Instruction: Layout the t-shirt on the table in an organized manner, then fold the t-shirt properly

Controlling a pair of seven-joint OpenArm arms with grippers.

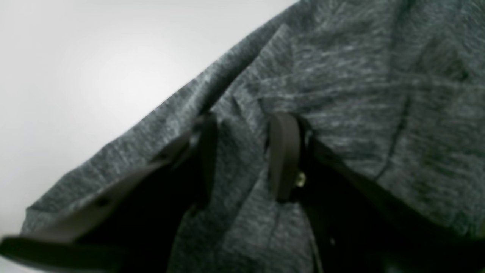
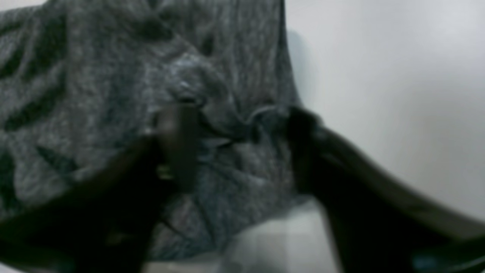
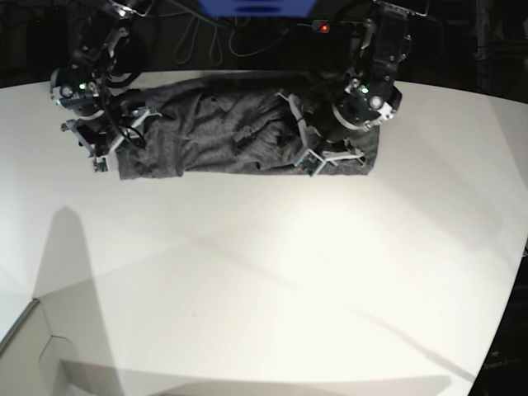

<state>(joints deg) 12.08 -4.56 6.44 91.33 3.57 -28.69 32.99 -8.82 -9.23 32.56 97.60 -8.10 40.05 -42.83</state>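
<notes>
Left wrist view: the left hand [image 1: 242, 155] has its two dark fingers [image 1: 284, 155] set at a narrow gap with a ridge of the shirt [image 1: 360, 94] standing between them. The cloth fills the gap but is not pinched yet, so I take the hand to be about to grip a fold near the shirt's edge, probably to pull that side straight. The bare table [image 1: 75, 76] shows beyond the hem, up and to the left of the fingers.

Right wrist view: the picture is blurred. The right hand [image 2: 242, 148] has its fingers [image 2: 178, 140] standing fairly far apart, one on either side of a bunched knot of cloth. Whether they have begun to pinch it I cannot tell; the cloth lies in the gap but does not look squeezed. The shirt's edge runs just past the outer finger, with white table to the right.

Base view: the shirt [image 3: 223, 136] lies stretched as a long strip along the far side of the table [image 3: 272, 289], still wrinkled in the middle. The right hand [image 3: 103, 144] sits at the strip's left end here, the left hand [image 3: 318, 153] toward its right end, both low on the cloth. One hand at each end suits spreading the shirt flat before any folding.
</notes>
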